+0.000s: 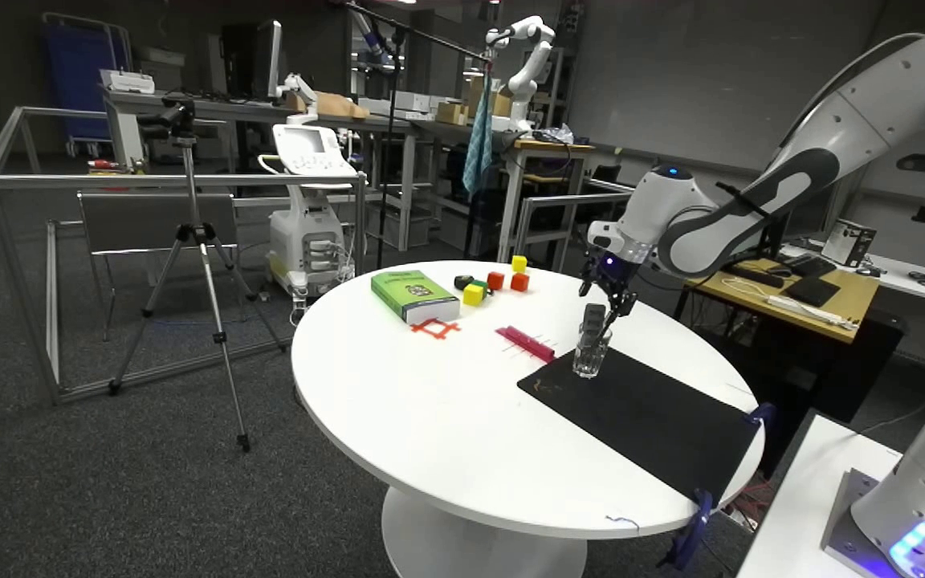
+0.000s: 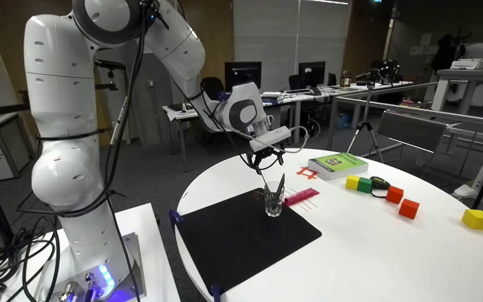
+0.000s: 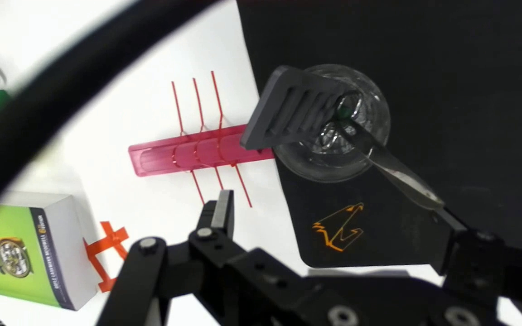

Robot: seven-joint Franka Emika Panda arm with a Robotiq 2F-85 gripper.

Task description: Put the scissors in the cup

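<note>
Black mat (image 2: 241,243), clear cup (image 1: 588,366): pincer (image 3: 339,219) spread above

Cup: upright at the mat's far edge, away from the arm (image 2: 178,48); its rim props the grey turner (image 3: 288,111). A metal tool (image 3: 401,176) leaning out on the near side is probably the scissors; identity cannot be confirmed. If so, placement is judged complete.

Pincer: fingers (image 3: 223,213) wide apart, clamping nothing. The tool's upper end lies close by one finger; contact cannot be told.

Mat: fixed at the near desk (image 1: 398,393) edge by blue clamps (image 2: 174,218), presumably against slipping.

Clearance: the pink bar (image 3: 188,156) lies just beyond the mat; book (image 1: 408,295) and blocks (image 1: 495,281) sit farther off. Best withdraw straight up; sideways travel could snag the tool and tip the cup.
</note>
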